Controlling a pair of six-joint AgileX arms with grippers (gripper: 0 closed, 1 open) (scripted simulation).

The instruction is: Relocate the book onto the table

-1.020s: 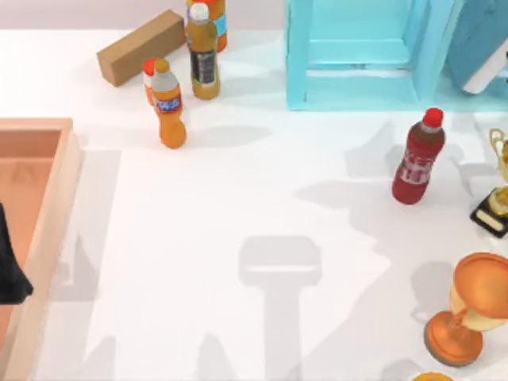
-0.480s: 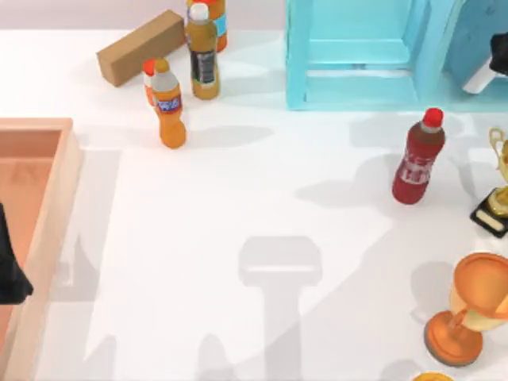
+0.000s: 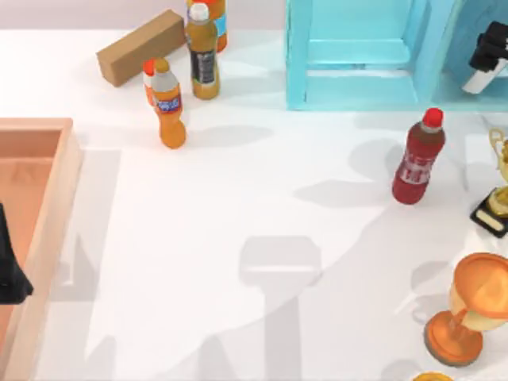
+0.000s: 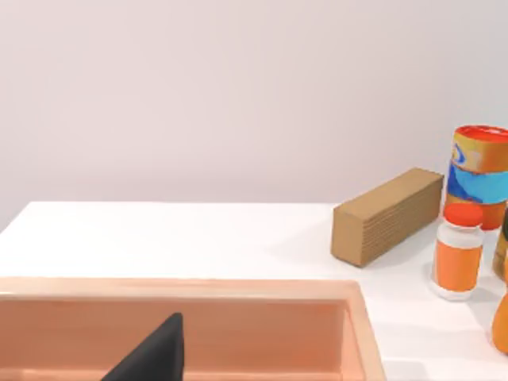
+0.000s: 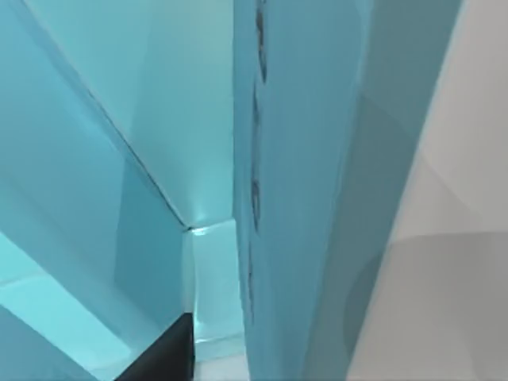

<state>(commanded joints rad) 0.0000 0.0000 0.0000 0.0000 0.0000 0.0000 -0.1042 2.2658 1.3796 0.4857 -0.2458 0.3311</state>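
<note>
We are at the reach-and-grasp step. The book (image 3: 465, 44) is not yet on the counter (image 3: 254, 206). It leans up at the counter's far right corner, just beside the right end of the light-blue shelf (image 3: 349, 55), with a strip of its white page edge showing below. In the right wrist view the book (image 5: 305, 159) stands as a tall teal slab very close to the camera, with the shelf's inner walls beside it.

Our right gripper (image 3: 490, 49) hangs over the book at that corner. We cannot tell whether it is spread or already pinching the cover.

Our left gripper (image 3: 9, 266) is parked over the wooden tray (image 3: 49, 198) at the left side, and its state is likewise unclear.

As we judge it, the next move calls for a firm hold on the book's upper edge. Then comes a lift clear of the shelf post and a carry toward the open middle of the counter. That path should steer wide of the red bottle (image 3: 417, 159) and the trophies (image 3: 470, 309) nearby.
</note>
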